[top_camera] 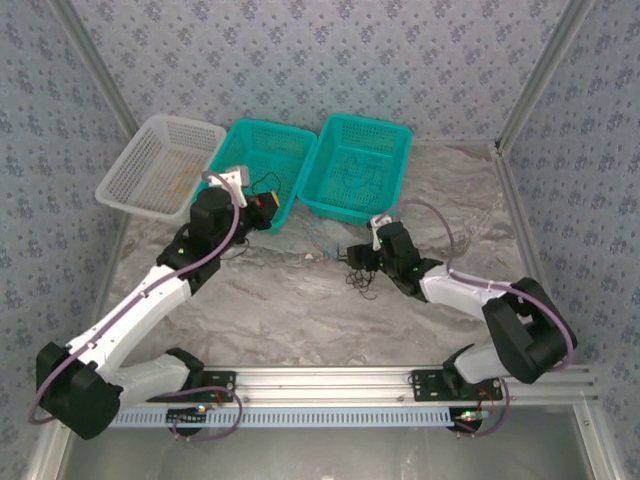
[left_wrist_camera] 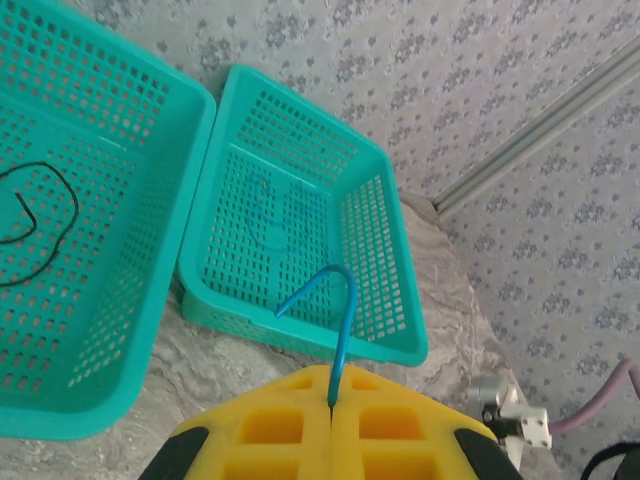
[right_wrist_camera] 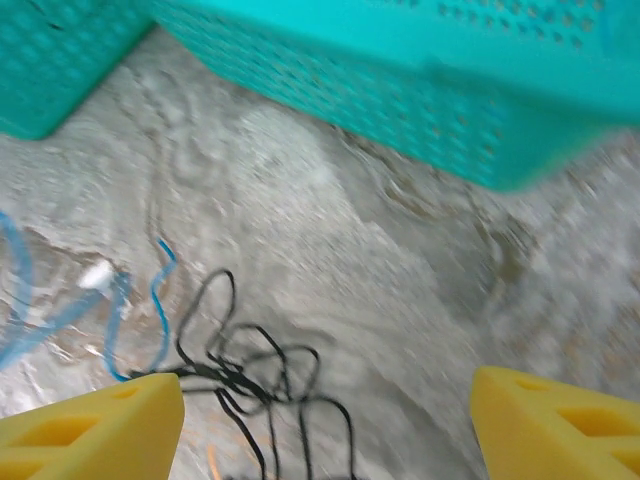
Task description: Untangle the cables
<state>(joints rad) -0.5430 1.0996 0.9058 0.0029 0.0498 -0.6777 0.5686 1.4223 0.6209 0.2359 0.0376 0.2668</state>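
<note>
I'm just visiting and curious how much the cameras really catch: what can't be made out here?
1. Left wrist view: the blue cable runs in between the pads of the shut left gripper, so its lower end is hidden.
2. Right wrist view: the black cables in front of the open right gripper are motion-blurred and cut off by the bottom edge.
3. Top view: the tangle is too small to count strands.

A white perforated plastic basket [top_camera: 150,165], a teal perforated plastic basket [top_camera: 262,150] and a second teal basket [top_camera: 385,140] are walling off the grey marbled counter [top_camera: 290,315] from ten to one o'clock. Thin black and blue cables [right_wrist_camera: 232,376] are sprawling near centre, just short of the second teal basket. Bare counter is lying open toward six o'clock, between the arms.
</note>
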